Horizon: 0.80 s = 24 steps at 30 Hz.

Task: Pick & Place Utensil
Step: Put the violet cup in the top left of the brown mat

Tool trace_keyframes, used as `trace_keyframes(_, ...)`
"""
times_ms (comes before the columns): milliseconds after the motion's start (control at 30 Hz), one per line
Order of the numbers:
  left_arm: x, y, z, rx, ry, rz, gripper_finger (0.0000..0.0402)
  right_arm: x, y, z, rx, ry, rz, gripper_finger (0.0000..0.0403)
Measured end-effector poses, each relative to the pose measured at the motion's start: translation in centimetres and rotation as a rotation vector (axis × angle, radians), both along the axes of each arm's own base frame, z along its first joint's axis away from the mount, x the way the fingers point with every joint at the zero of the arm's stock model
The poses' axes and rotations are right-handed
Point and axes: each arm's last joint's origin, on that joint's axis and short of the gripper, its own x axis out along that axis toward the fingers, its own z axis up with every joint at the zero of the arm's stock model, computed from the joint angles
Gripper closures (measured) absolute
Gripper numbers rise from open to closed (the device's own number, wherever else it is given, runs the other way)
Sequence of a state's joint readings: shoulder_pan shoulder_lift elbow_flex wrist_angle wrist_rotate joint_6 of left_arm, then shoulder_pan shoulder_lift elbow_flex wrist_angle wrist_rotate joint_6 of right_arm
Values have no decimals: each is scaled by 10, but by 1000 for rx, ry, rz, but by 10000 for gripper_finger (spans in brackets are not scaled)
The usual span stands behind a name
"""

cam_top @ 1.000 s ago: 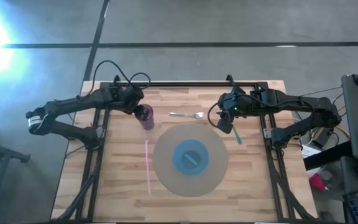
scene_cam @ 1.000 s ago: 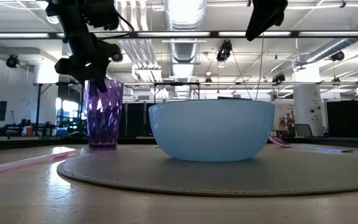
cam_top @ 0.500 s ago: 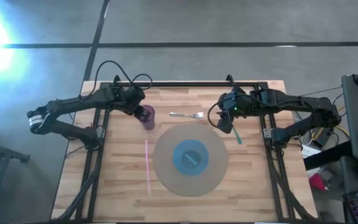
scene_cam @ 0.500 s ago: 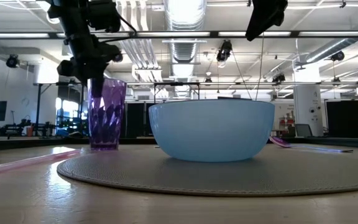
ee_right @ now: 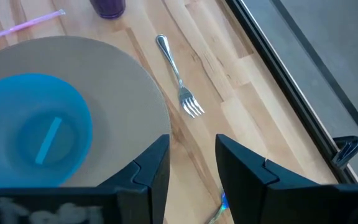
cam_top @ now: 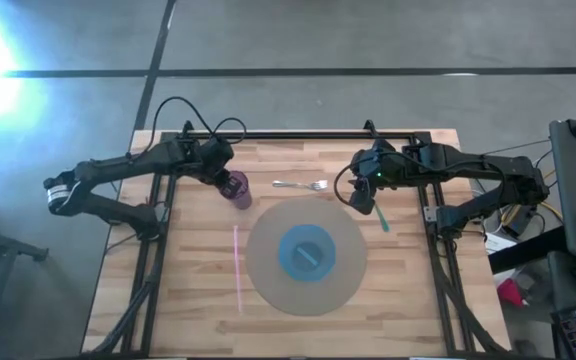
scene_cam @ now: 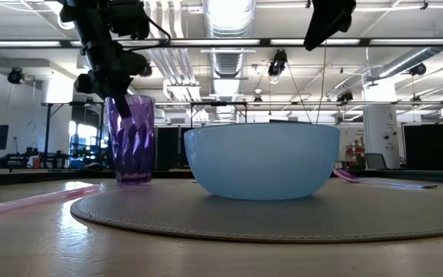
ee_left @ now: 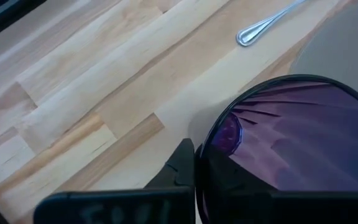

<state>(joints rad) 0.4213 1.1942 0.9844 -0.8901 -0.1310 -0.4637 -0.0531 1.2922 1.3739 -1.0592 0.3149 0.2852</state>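
Note:
A purple faceted cup (cam_top: 236, 189) (scene_cam: 134, 140) stands upright on its base on the wooden table, left of the round grey mat (cam_top: 268, 270). My left gripper (cam_top: 225, 178) (ee_left: 194, 169) is over the cup's left side, shut on it. A metal fork (cam_top: 301, 185) (ee_right: 178, 70) lies flat on the table beyond the mat. A blue bowl (cam_top: 310, 252) (scene_cam: 261, 160) sits on the mat with a light blue stick lying in it. My right gripper (cam_top: 363, 196) (ee_right: 191, 167) hangs open above the table, right of the fork, touching nothing. My left gripper has the cup's rim (ee_left: 200, 148) on the side away from the mat, one finger (ee_left: 180, 167) outside the wall and the other down inside the cup. The fingers come from above, slanting in from the table's left. The cup stays upright with its base on the table.
A pink straw (cam_top: 238, 266) lies on the table left of the mat. A teal utensil (cam_top: 384, 220) lies right of the mat, under my right gripper. A black frame rail (cam_top: 308, 136) runs along the table's far edge.
My left gripper has shut on the cup's rim. The cup has slid a little toward the bowl and stays upright on the table.

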Motion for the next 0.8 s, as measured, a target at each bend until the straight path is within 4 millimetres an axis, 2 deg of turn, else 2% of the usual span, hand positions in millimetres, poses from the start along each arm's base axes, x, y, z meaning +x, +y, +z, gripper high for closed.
trace_keyframes(433,2,-3,2,-37,-20,-30,396,0,0,0,0,0,0,280)
trace_keyframes(567,3,-4,15,-29,-37,-32,393,0,0,0,0,0,0,280)
trace_keyframes(800,2,-6,50,-6,-28,-35,397,0,0,0,0,0,0,280)
